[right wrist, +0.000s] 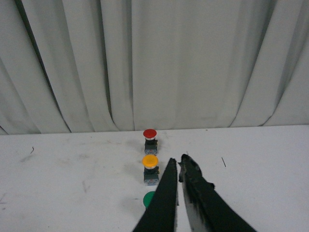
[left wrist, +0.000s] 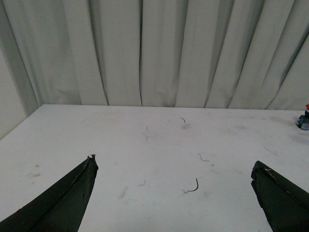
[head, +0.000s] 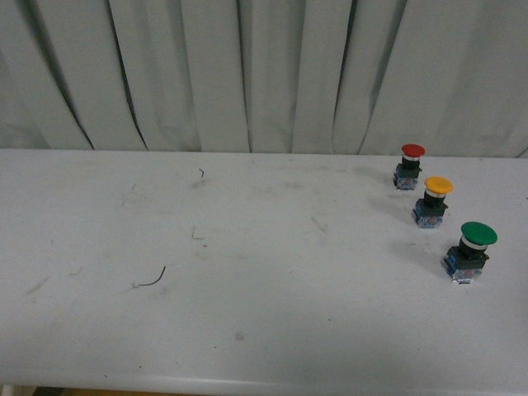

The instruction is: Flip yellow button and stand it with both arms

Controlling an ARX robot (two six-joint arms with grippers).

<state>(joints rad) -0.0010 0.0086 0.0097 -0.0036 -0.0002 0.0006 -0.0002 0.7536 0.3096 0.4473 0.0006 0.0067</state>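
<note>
one green switch (right wrist: pixel 149 198) half hidden | right pincer (right wrist: pixel 179 164) clenched | left pincer (left wrist: pixel 174 166) released | yellow button (head: pixel 432 202) upright

The front camera looked down across the white counter (head: pixel 247 272) toward the curtain (head: pixel 247 74), while both wrist cameras faced that curtain from lower, sharing the counter's far edge.

yellow button (head: pixel 436 200) upright, cap up, on blue base, untouched
</note>
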